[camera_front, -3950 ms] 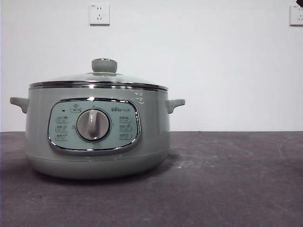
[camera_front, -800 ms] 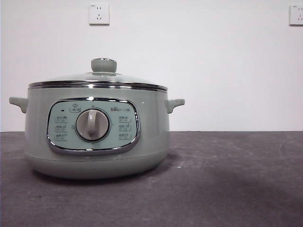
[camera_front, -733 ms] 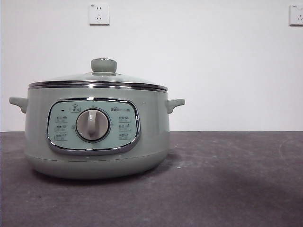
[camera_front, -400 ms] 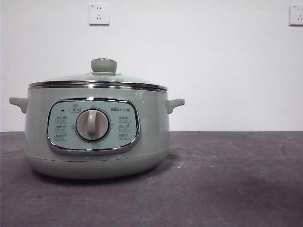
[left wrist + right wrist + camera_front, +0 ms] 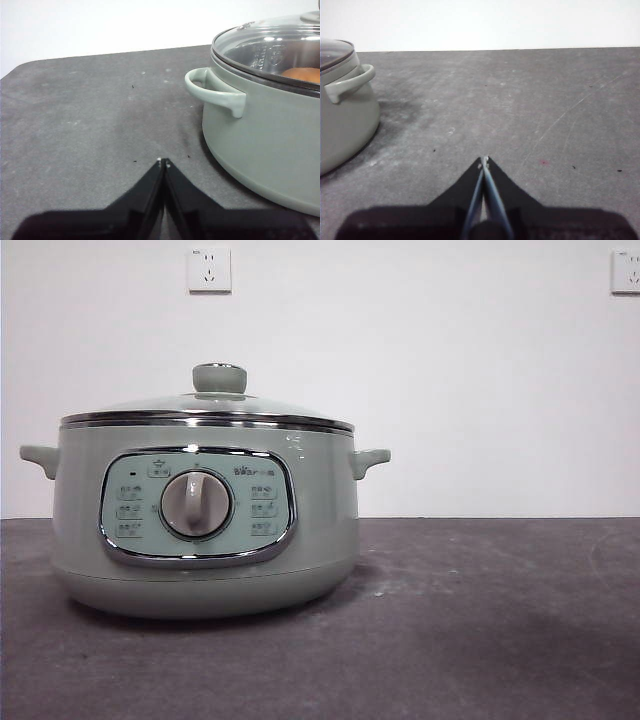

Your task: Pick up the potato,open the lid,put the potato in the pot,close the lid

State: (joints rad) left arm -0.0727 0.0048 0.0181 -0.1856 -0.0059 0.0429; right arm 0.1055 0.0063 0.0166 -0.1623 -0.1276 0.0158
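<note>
The sage-green pot [image 5: 205, 520] stands on the dark table, left of centre in the front view. The glass lid [image 5: 215, 405] with its green knob sits closed on it. The potato [image 5: 304, 75] shows orange-brown through the lid glass inside the pot in the left wrist view. My left gripper [image 5: 163, 162] is shut and empty, low over the table beside the pot's side handle [image 5: 216, 92]. My right gripper [image 5: 484, 160] is shut and empty over bare table, well apart from the pot [image 5: 342, 110] on its other side. Neither arm shows in the front view.
Two wall sockets [image 5: 209, 269] hang on the white wall behind. The dark grey tabletop [image 5: 480, 620] stretches to the right of the pot. Its far edge shows in both wrist views.
</note>
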